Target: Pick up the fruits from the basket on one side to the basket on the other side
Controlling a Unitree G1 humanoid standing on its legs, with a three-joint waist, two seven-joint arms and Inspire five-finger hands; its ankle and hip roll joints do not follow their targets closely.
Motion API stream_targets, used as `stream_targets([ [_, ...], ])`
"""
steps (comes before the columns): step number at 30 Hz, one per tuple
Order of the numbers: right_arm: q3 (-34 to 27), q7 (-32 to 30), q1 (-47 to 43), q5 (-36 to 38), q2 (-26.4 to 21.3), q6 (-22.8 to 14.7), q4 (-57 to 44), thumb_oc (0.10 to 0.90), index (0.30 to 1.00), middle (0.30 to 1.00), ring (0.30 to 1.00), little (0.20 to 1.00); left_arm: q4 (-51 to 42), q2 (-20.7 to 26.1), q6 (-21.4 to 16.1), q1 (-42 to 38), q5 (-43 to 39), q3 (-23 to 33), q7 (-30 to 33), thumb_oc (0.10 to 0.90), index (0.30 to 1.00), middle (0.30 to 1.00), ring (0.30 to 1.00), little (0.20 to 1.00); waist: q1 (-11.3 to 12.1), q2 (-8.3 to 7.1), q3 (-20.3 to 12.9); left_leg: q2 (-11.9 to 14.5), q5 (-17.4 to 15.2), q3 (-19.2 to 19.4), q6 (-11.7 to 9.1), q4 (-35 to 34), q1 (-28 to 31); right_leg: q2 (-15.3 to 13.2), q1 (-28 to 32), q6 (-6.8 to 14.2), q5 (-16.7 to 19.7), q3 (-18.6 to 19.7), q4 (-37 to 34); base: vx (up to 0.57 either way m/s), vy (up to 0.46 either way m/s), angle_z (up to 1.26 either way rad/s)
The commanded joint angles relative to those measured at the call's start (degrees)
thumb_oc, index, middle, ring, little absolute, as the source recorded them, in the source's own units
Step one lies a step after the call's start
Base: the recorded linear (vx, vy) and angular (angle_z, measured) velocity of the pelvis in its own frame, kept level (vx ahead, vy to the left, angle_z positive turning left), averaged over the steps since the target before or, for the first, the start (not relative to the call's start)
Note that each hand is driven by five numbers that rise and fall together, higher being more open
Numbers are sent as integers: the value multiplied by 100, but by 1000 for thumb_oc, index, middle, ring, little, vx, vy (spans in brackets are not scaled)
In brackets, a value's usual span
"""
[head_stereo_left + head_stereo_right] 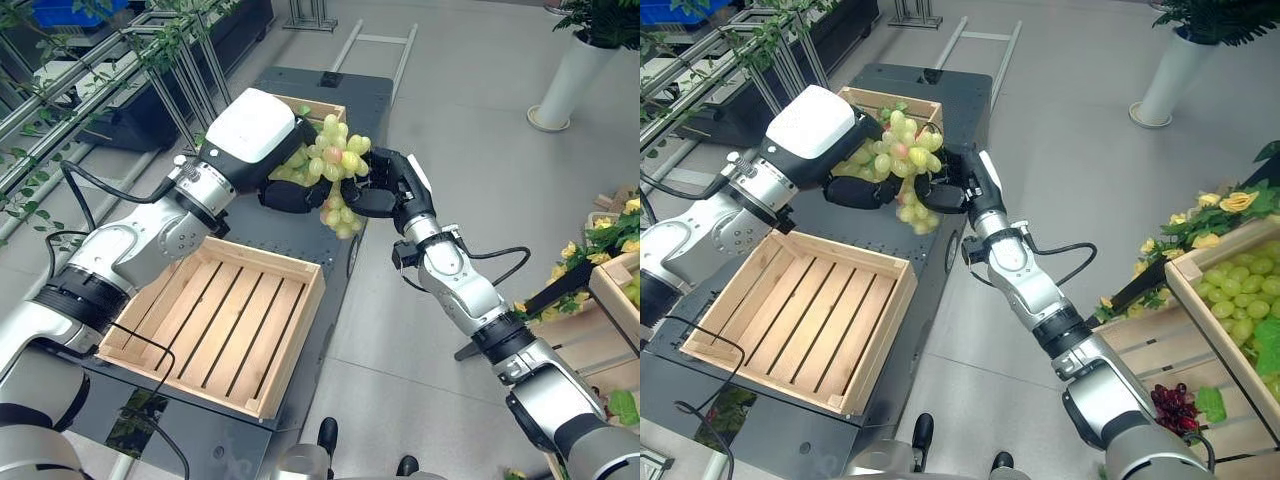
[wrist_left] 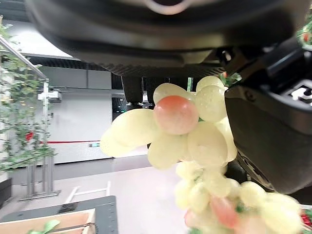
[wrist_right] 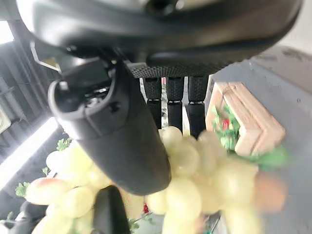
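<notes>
Gripping one grape bunch (image 1: 335, 165) together, left robot hand (image 1: 290, 193), right robot hand (image 1: 385, 190); empty crate (image 1: 215, 325) below

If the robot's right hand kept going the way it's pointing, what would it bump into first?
Probably its own left hand, right across the grape bunch that the right hand already grips; depth beyond that is unclear.

- far crate (image 1: 902, 100): mostly hidden behind the left hand (image 1: 855, 190) and the grape bunch (image 1: 898, 155); contents cannot be made out.
- left hand: fingers largely screened by the grapes in both eye views.
- right hand (image 1: 950, 192): fingertips buried in the bunch.
- right wrist view: grapes nearest the camera blurred; crate there out of focus.
- crate of green grapes (image 1: 1230, 290): cut off by the frame edge.
- white planter (image 1: 1165, 75): top cropped.
</notes>
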Motion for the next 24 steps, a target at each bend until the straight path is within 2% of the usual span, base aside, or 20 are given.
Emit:
stream_targets([
  [1,335,-292,-794,-656,140,-635,200,400,300,300,300,300,306,-385,-72,-702,-445,156,391,400,300,300,300,300,52,66,-1336,-331,-471,-384,-118,-50,53,261,-361,-497,213,-3,6,0,0,0],
  [8,317,-521,-873,-912,-83,-686,81,400,300,300,300,300,293,-353,-66,-679,-444,225,346,400,300,300,300,300,32,69,-1313,-338,-479,-385,-112,-50,68,256,-352,-490,215,26,6,0,0,0],
  [16,199,-637,-826,-871,-146,-822,-84,400,300,300,300,300,355,-351,9,-565,-425,326,214,400,300,300,300,300,-3,73,-1308,-338,-492,-364,-105,-50,89,255,-350,-481,218,66,6,0,0,0],
  [17,154,-662,-821,-875,-141,-831,-144,400,300,300,300,300,422,-377,221,-501,-573,360,-8,729,794,794,794,794,-19,80,-1303,-332,-494,-346,-101,-50,97,257,-349,-476,221,89,6,0,0,0],
  [18,141,-695,-832,-872,-150,-859,-148,400,300,300,300,300,449,-371,249,-462,-596,374,55,800,900,900,900,900,-26,80,-1296,-326,-494,-333,-104,-50,101,256,-352,-473,227,105,6,0,0,0],
  [24,-31,-850,-754,-964,-263,-934,-290,400,300,300,300,300,704,-429,303,-276,-490,521,41,800,900,900,900,900,-77,66,-1279,-316,-509,-278,-89,-50,120,272,-361,-463,234,165,6,0,0,0],
])
